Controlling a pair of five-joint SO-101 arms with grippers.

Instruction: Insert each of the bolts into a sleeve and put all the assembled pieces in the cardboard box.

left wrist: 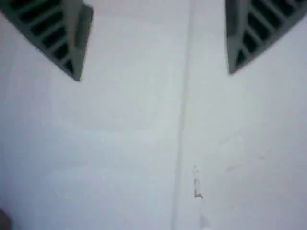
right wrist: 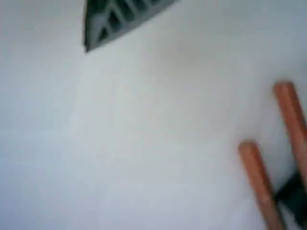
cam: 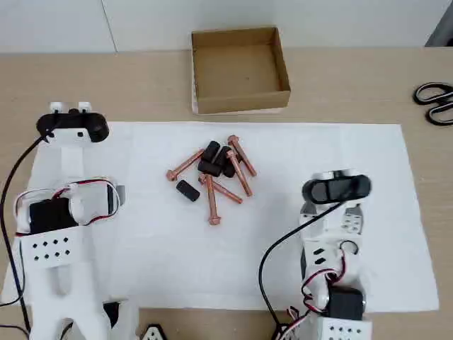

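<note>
At the centre of the white sheet (cam: 354,149), bolts (cam: 212,202) and black sleeves (cam: 210,168) lie heaped. At twelve o'clock the cardboard box (cam: 239,103) stands empty. The left arm (cam: 67,212) sits folded at nine o'clock, left pincer (left wrist: 153,74) spread over bare sheet. The right arm (cam: 333,234) sits at four o'clock; whether the right pincer (right wrist: 115,19) is spread I cannot tell.

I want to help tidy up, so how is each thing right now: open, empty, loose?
cardboard box, open on top, empty.
bolts, loose in a pile on the white sheet.
sleeves, loose among the bolts, one lying apart.
left gripper, open, holding nothing.
</note>
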